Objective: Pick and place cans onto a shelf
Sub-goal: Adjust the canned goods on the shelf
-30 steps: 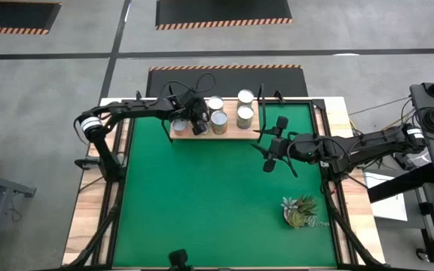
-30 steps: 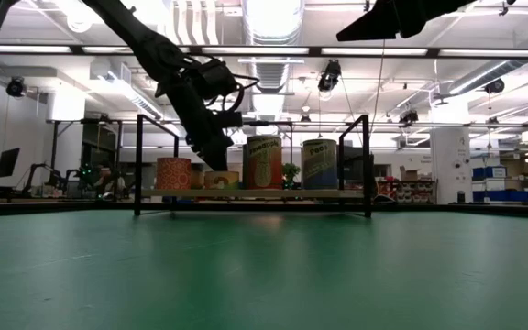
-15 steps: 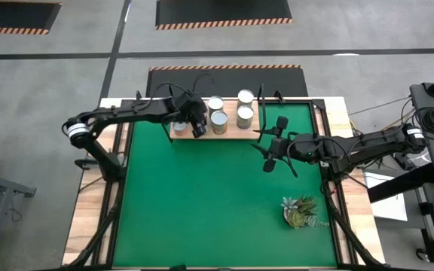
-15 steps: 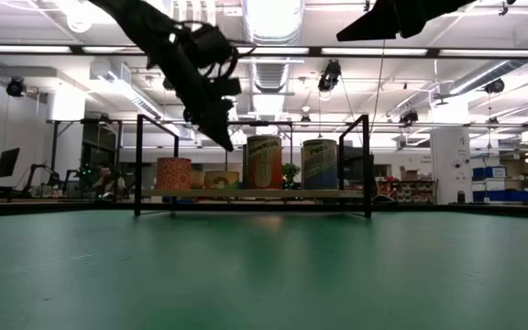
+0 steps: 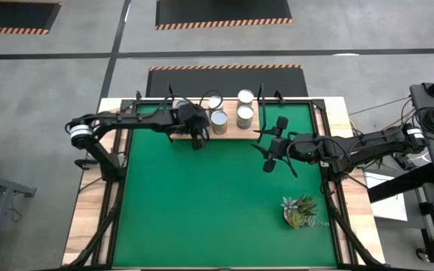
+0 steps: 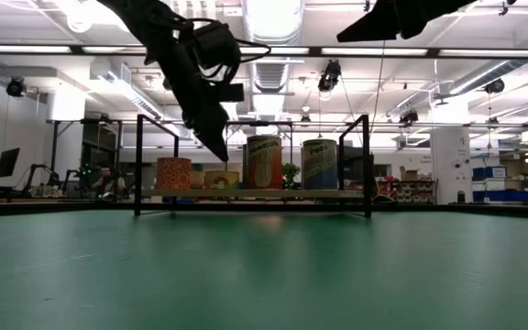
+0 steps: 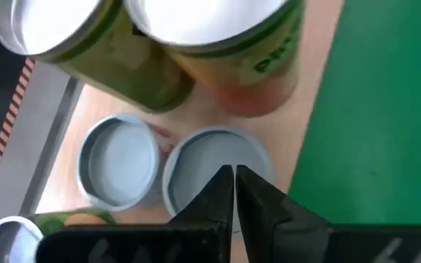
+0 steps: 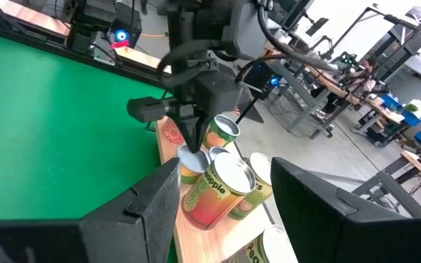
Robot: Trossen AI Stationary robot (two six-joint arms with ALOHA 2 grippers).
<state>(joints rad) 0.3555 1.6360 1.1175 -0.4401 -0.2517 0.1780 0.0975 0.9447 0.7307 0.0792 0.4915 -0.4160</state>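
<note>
Several cans (image 5: 219, 117) sit on the shelf (image 5: 232, 133), upper centre. Left claw (image 5: 197, 140) has lifted off them, fingers pinched together, empty: that placement looks done. Right claw (image 5: 271, 160) waits centre-right over the worktop (image 5: 202, 203), part open, empty.

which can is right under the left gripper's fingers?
The short can at the shelf's mat-side edge, below the shut left gripper; its short neighbour sits behind.
</note>
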